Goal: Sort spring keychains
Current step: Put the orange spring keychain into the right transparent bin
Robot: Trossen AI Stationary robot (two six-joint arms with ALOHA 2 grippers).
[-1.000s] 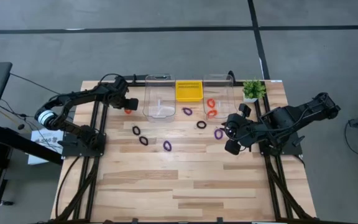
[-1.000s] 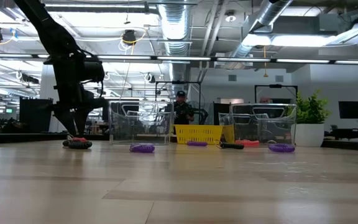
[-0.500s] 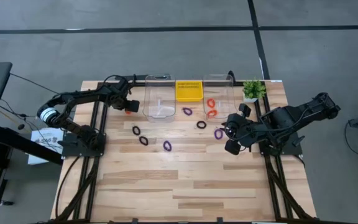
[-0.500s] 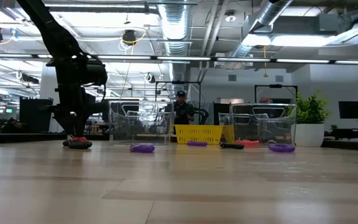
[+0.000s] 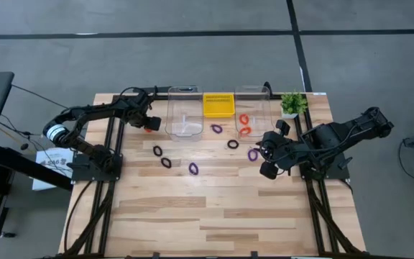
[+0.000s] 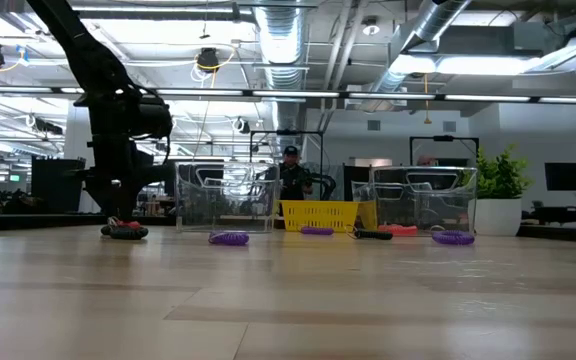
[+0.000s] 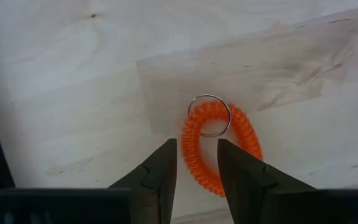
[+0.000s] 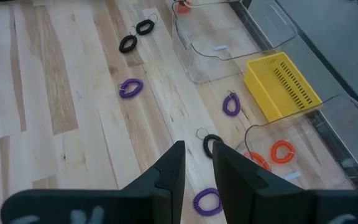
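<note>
Hard to make out from above: left gripper (image 5: 148, 125) masks most of the orange ring (image 5: 148, 129) at the table's (image 5: 192, 208) far left, beside the left bin (image 5: 184, 115). Clear only in the left wrist view: orange ring (image 7: 221, 147) flat on the wood, steel loop on top, left fingers (image 7: 160, 171) parted narrowly and straddling one side of the coil, low at the wood, contact not certain, nothing lifted. Half hidden in the low view behind the black rings: the same ring (image 6: 126, 231), on the table. Right gripper (image 5: 264, 160) raised near the table's right side, fingers (image 8: 169, 171) a narrow gap apart, holding nothing. Loose on the table: two black rings (image 5: 162, 157) left of centre, one black ring (image 5: 233, 144), purple rings (image 5: 193, 168), (image 5: 216, 129), (image 5: 253, 154). Inside the right bin (image 5: 254, 108): two orange rings (image 5: 244, 124). Yellow basket (image 5: 219, 104) between the bins
</note>
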